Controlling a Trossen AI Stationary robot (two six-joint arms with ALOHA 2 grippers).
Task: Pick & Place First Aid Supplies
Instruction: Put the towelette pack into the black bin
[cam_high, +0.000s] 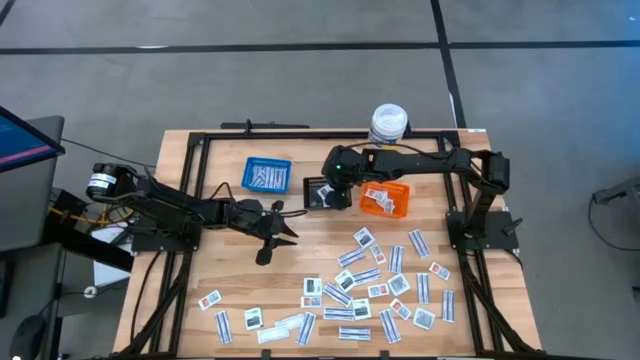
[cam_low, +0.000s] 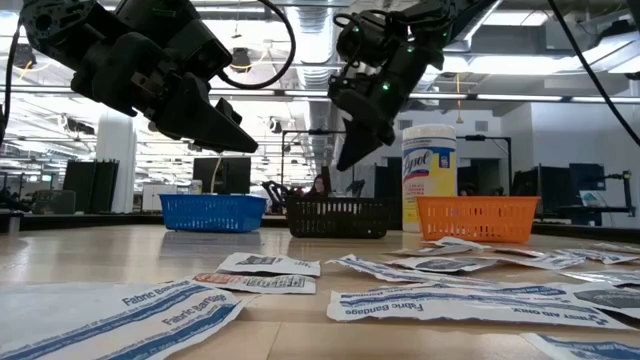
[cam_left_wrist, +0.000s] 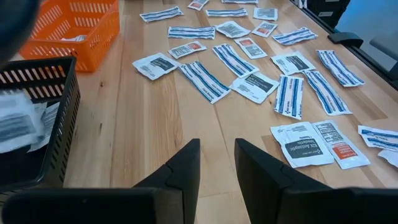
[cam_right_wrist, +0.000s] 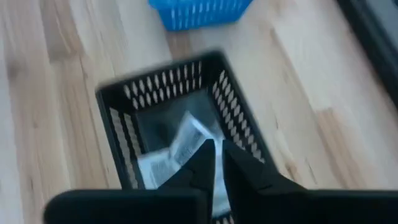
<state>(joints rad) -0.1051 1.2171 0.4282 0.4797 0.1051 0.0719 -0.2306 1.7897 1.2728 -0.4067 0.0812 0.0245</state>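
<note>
Dozens of flat white packets (cam_high: 372, 285) lie scattered over the lower right of the table (cam_high: 190, 250) in the high view, well apart from the three baskets in a row across the middle: blue basket (cam_high: 267, 175), black basket (cam_high: 322, 193), orange basket (cam_high: 385, 199). Each basket already holds a packet or more, so sorting by kind looks under way, most of the pile still to go.

The right gripper (cam_right_wrist: 216, 163) hangs directly over the black basket, fingers pointing down into it. They show only a thin slit between the tips, and a white packet (cam_right_wrist: 186, 140) sits just beyond them inside the basket. Whether they pinch it or have let it go, I cannot tell; the position suits a drop.

The left gripper (cam_left_wrist: 216, 163) hovers over bare wood at left centre of the high view, fingers parted with nothing between them, facing the scattered packets, likely placed for the next pick.

A white bottle (cam_high: 388, 124) stands at the table's upper edge.
</note>
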